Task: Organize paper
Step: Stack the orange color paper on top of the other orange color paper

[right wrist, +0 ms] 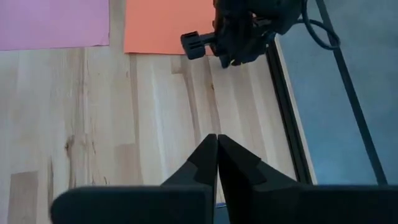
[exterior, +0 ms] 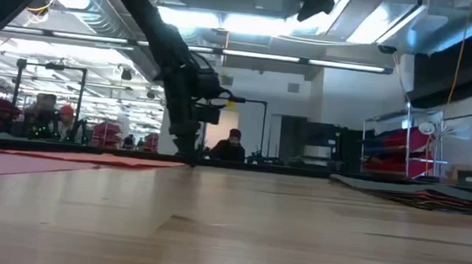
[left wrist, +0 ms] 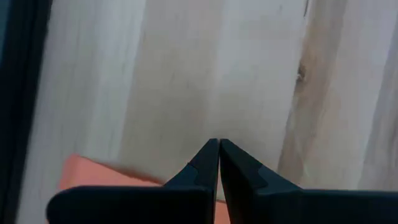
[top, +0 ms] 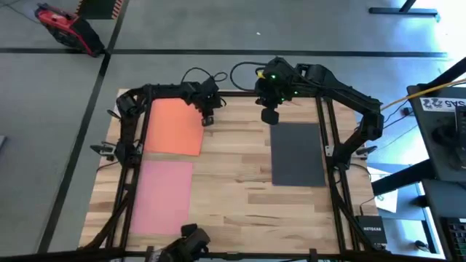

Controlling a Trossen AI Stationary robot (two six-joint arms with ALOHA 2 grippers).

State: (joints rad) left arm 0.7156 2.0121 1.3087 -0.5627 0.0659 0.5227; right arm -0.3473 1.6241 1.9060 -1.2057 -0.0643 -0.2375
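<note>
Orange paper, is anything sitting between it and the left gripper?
Nothing visible. The left gripper, shut, sits at the orange paper's far right corner, with only bare table around it.

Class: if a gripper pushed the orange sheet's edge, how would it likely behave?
The orange sheet lies thin and flat on the table, so it probably slides or buckles rather than resists. It looks light and floppy; lifted by one corner it would likely droop.

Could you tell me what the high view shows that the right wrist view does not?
Only the high view shows the black sheet and the right arm reaching over the table's far edge. Only the right wrist view shows the right gripper shut and empty above bare wood. Both show the orange sheet, the pink sheet and the left gripper at the orange sheet's corner.
</note>
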